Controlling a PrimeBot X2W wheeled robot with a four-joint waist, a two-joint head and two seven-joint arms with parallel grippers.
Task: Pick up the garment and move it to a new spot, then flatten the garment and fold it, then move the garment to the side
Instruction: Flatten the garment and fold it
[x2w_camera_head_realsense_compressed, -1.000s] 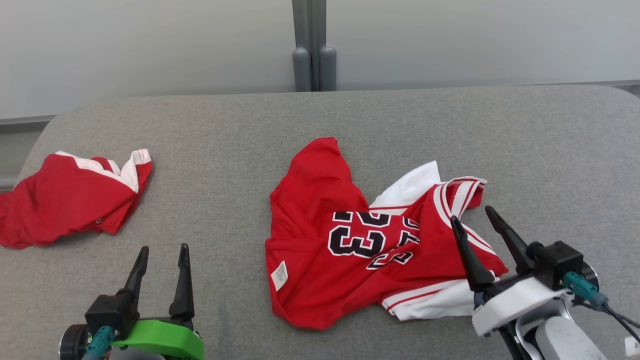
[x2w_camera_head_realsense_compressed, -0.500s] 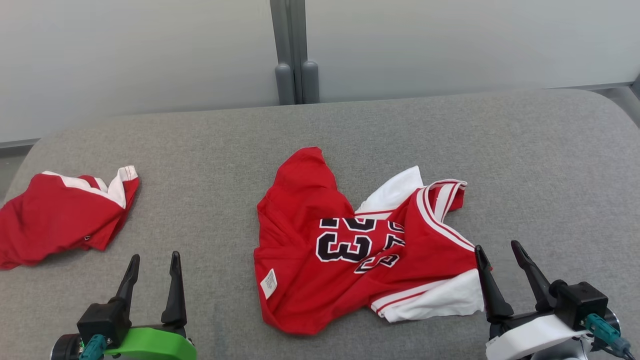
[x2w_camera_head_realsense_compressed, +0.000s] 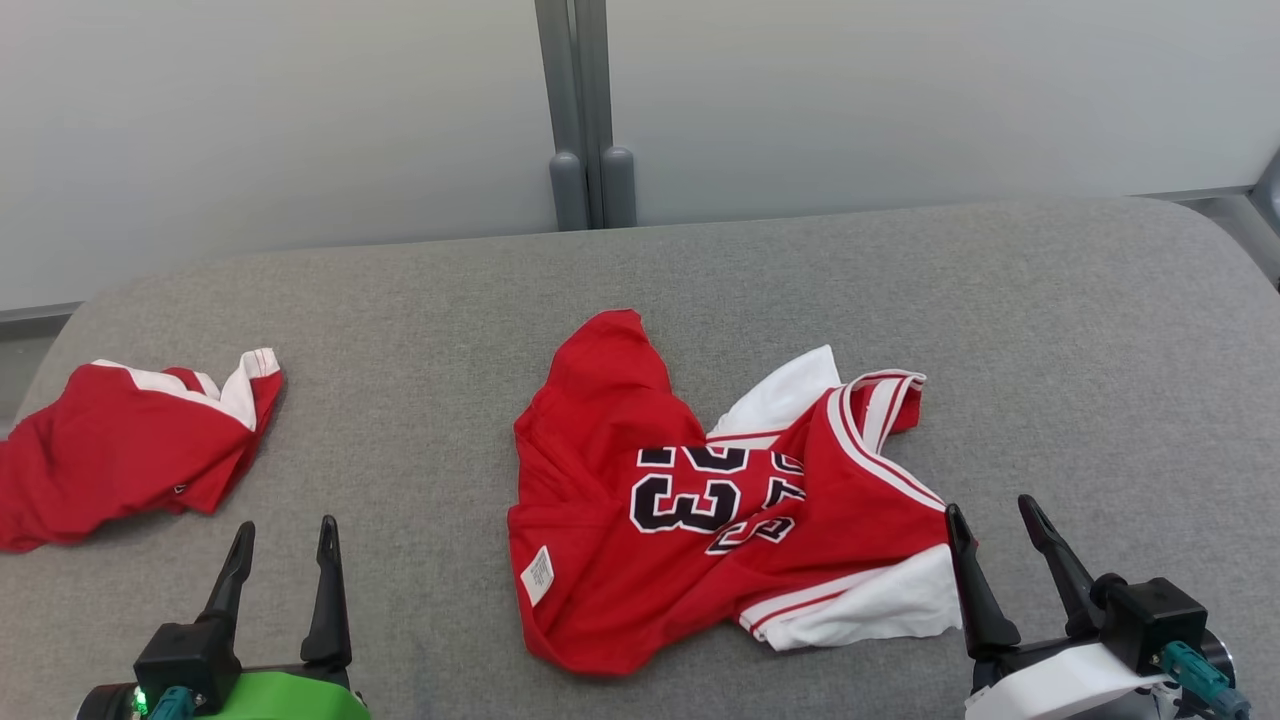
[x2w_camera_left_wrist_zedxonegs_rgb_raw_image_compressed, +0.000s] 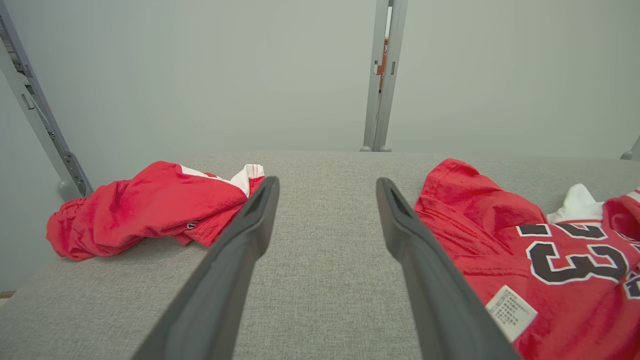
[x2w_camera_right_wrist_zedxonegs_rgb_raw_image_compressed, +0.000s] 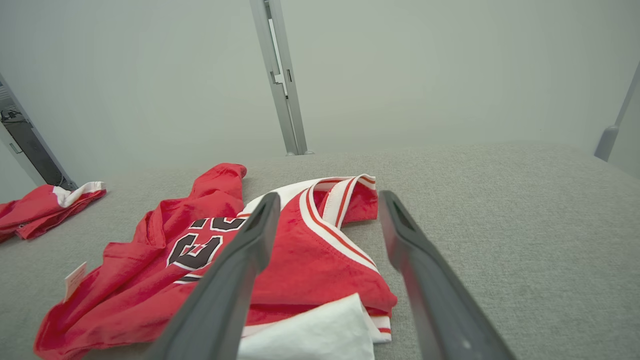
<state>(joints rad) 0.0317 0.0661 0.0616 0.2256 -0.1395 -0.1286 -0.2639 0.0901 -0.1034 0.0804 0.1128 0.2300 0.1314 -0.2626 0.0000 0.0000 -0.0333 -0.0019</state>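
A red and white jersey, the garment (x2w_camera_head_realsense_compressed: 700, 500), lies crumpled in the middle of the grey padded surface, its black "23" facing up and a white label at its near left. It fills the right of the left wrist view (x2w_camera_left_wrist_zedxonegs_rgb_raw_image_compressed: 550, 260) and the lower left of the right wrist view (x2w_camera_right_wrist_zedxonegs_rgb_raw_image_compressed: 200, 260). My right gripper (x2w_camera_head_realsense_compressed: 990, 515) stands open just right of the garment's white hem, touching nothing. At the lower left my left gripper (x2w_camera_head_realsense_compressed: 283, 535) is open and empty, well left of the garment.
A second red and white garment (x2w_camera_head_realsense_compressed: 130, 450) lies bunched at the far left edge of the grey surface (x2w_camera_head_realsense_compressed: 1050, 330). A grey post (x2w_camera_head_realsense_compressed: 585, 110) rises behind the surface against a pale wall. Bare surface spreads to the right and behind.
The right gripper has drawn back off the garment's right edge towards the near right, still open. The head camera has shifted, so the whole scene sits lower. The left gripper stays open.
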